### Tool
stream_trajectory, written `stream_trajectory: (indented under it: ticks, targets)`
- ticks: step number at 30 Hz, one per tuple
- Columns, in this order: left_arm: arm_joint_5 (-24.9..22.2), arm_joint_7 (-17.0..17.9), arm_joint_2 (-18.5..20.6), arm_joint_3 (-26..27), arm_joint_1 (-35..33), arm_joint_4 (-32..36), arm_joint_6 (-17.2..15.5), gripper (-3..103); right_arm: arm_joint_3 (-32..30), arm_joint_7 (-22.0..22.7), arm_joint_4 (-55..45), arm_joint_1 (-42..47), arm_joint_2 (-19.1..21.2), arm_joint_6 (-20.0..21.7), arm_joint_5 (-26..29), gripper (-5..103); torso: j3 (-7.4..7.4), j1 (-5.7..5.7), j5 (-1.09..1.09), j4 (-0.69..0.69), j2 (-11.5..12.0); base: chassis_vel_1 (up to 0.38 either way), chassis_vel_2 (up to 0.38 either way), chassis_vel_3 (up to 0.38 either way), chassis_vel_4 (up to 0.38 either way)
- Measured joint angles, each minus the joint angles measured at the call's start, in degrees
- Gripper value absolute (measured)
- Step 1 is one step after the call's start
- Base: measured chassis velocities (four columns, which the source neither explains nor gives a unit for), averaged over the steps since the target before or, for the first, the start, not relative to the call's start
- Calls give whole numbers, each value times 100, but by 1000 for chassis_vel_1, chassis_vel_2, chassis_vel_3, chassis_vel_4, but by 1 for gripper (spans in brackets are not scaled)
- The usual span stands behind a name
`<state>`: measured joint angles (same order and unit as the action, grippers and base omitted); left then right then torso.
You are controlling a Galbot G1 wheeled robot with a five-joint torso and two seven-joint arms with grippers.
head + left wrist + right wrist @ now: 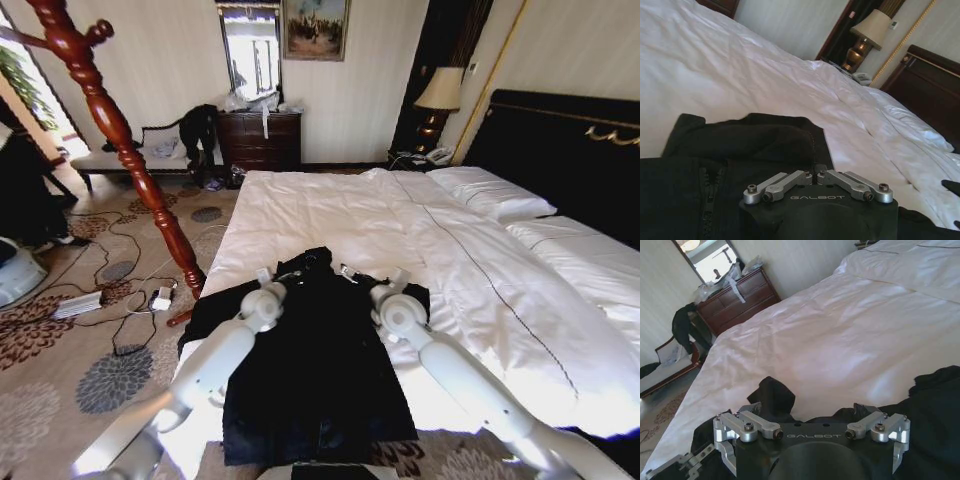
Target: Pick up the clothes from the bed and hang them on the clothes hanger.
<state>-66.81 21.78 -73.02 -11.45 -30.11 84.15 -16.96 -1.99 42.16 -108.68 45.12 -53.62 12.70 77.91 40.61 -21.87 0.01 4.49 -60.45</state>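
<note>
White bed [330, 215] holds the black clothes [310, 370] at lower middle; left gripper [278, 279] closed, right gripper [372, 277] open, both over them.

The word GALBOT stands in small pale letters on the black body of the left gripper [816, 176] and the right gripper [812, 440].

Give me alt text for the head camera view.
Both grippers, left gripper and right gripper, are over a black jacket spread at the near edge of the white bed; a wooden coat stand leans at left.
</note>
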Motion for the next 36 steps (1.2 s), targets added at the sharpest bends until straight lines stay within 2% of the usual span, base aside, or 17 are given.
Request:
stream_trajectory:
  ticks: [7,11,13,15,16,18,19,22,24,25,26,30,31,32,33,34,36]
  targets:
    - [176,20,-392,-148,136,-334,13,0,-135,-10,-67,250,-8,8,-85,100,0,0,0,-1,0,0,0,0,0]
    - [229,453,-245,-293,21,-123,-391,0,-139,-23,-75,310,-21,11,-138,100,0,0,-2,0,0,0,0,0,0]
    - [159,744,-54,-324,-73,104,-745,3,-129,-35,-75,317,-33,12,-173,100,0,0,-2,-1,0,0,0,0,0]
    - [60,1162,331,-355,-223,494,-1186,14,-85,-44,-67,318,-66,16,-214,100,0,0,-3,-4,0,0,0,0,0]
    - [60,1162,331,-355,-223,494,-1186,14,-85,-44,-67,318,-66,16,-214,100,0,0,-3,-4,0,0,0,0,0]
    - [-90,1622,730,-376,-370,993,-1574,24,-22,-44,-62,304,-95,19,-232,100,0,0,-3,-4,0,0,0,0,0]
    - [-90,1622,730,-376,-370,993,-1574,24,-22,-44,-62,304,-95,19,-232,100,0,0,-3,-4,0,0,0,0,0]
    - [-470,2067,1264,-343,-577,1981,-1972,41,45,-44,-42,249,-126,29,-243,100,0,0,-3,-2,0,0,0,0,0]
    - [-497,2084,1328,-323,-594,2104,-1994,41,52,-44,-38,237,-130,30,-243,100,0,0,-4,-3,0,0,0,0,0]
    - [-550,2138,1524,-191,-607,2385,-2100,51,63,-43,-24,210,-138,32,-239,100,0,0,-3,-2,-1,0,0,0,0]
    - [-522,2138,1637,-58,-578,2431,-2175,57,65,-41,-20,200,-143,33,-232,100,0,1,-3,-2,-1,0,0,0,0]
    - [-288,1981,1825,248,-411,2194,-2393,63,66,-37,-19,195,-153,35,-224,100,0,0,-3,-2,0,0,0,0,0]
    - [-75,1586,1971,352,-264,1875,-2514,74,66,-32,-20,197,-162,37,-223,100,0,0,-3,-2,0,0,0,0,0]
    - [70,1255,2053,355,-181,1685,-2527,74,66,-29,-20,197,-169,38,-223,100,0,-1,-3,-2,0,0,0,0,0]
    - [70,1255,2053,355,-181,1685,-2527,74,66,-29,-20,197,-169,38,-223,100,0,-1,-3,-2,0,0,0,0,0]
    - [373,772,2149,294,-51,1401,-2550,74,63,-23,-22,198,-184,39,-223,100,0,0,-2,-3,0,0,0,0,0]
    - [824,51,2209,49,215,951,-2560,89,40,-6,-41,198,-212,40,-223,100,1,-1,-4,-5,0,0,0,0,0]
